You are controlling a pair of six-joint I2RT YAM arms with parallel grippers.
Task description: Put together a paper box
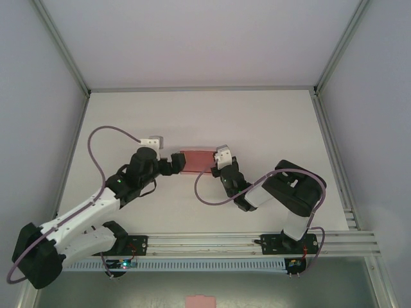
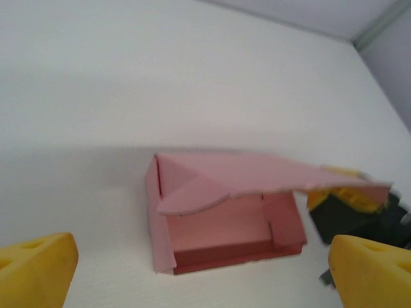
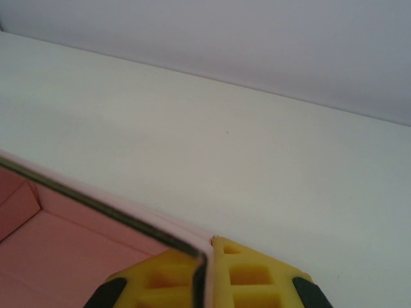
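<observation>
Locate the paper box (image 1: 196,160) on the white worktop (image 1: 257,122), between the two end effectors. Its lid flap (image 2: 257,174) stands raised over the tray (pink floor and walls visible inside). The right end effector (image 3: 204,273) is clenched on the lid's edge. The left end effector (image 1: 173,164) is released, just beside the box.

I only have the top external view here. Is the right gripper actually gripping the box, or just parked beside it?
Observer: Gripping. In the right wrist view the right gripper is shut on a thin edge of the paper box.
Operator: Which part?
Observer: The lid flap; the left wrist view shows it raised and tilted above the rest of the box, which is open.
Operator: And my other arm?
Observer: The left gripper is open and short of the box, touching nothing.
</observation>
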